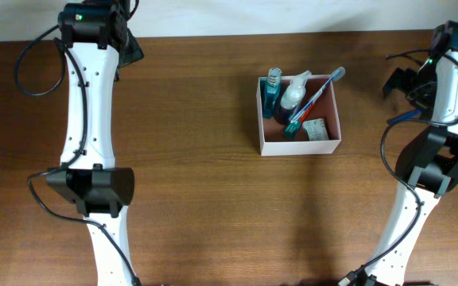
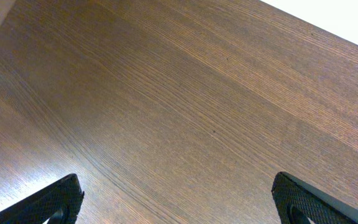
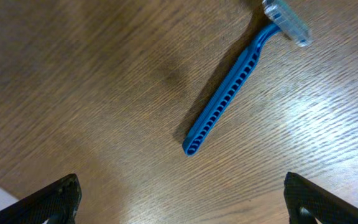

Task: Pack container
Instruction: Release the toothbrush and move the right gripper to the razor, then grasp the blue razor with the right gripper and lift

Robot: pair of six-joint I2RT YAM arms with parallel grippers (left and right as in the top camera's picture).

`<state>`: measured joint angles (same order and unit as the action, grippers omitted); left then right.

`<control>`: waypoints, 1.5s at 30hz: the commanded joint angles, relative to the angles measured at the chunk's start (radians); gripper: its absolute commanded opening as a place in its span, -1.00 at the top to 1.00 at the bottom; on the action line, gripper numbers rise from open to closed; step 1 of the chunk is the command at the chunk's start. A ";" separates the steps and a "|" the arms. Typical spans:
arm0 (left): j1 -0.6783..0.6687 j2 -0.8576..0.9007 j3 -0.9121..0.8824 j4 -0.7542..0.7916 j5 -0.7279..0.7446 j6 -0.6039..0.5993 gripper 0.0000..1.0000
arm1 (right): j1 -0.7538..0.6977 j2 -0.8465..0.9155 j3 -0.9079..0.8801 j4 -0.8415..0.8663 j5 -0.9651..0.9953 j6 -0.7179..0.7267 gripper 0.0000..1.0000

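The container (image 1: 300,147), a square white-walled box with a reddish-brown inside, sits right of the table's centre. It holds a blue bottle (image 1: 273,89), a white bottle (image 1: 293,94), a toothbrush (image 1: 316,97) and a small green-and-white packet (image 1: 316,129). A blue disposable razor (image 3: 232,92) lies flat on the wood just ahead of my right gripper (image 3: 182,190), which is open and empty. In the overhead view the right gripper (image 1: 397,81) is at the far right edge. My left gripper (image 2: 176,190) is open and empty over bare wood at the back left (image 1: 128,46).
The brown wooden table (image 1: 197,167) fills the view, with a white wall strip along its back edge. Both white arms reach in from the front, the left arm (image 1: 86,119) along the left side and the right arm (image 1: 440,135) along the right side.
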<state>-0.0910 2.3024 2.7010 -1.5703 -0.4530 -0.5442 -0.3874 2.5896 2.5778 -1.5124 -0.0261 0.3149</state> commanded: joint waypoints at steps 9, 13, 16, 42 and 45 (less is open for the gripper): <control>0.002 0.011 -0.002 -0.002 -0.014 -0.012 -0.99 | -0.020 0.022 -0.126 0.097 0.012 0.203 -0.98; 0.002 0.011 -0.002 -0.001 -0.014 -0.012 -0.99 | -0.020 0.022 -0.177 0.142 0.012 0.203 -0.96; 0.001 0.011 -0.002 -0.001 -0.014 -0.013 -0.99 | -0.020 0.022 -0.212 0.168 0.013 0.203 -0.89; 0.002 0.011 -0.002 -0.002 -0.014 -0.012 -0.99 | -0.020 0.019 -0.174 0.135 0.013 0.190 0.92; 0.001 0.011 -0.002 -0.002 -0.014 -0.012 -0.99 | -0.020 0.019 -0.089 0.094 0.012 0.187 0.92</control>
<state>-0.0910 2.3024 2.7010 -1.5703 -0.4530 -0.5442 -0.4034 2.6049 2.3882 -1.3914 -0.0078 0.5117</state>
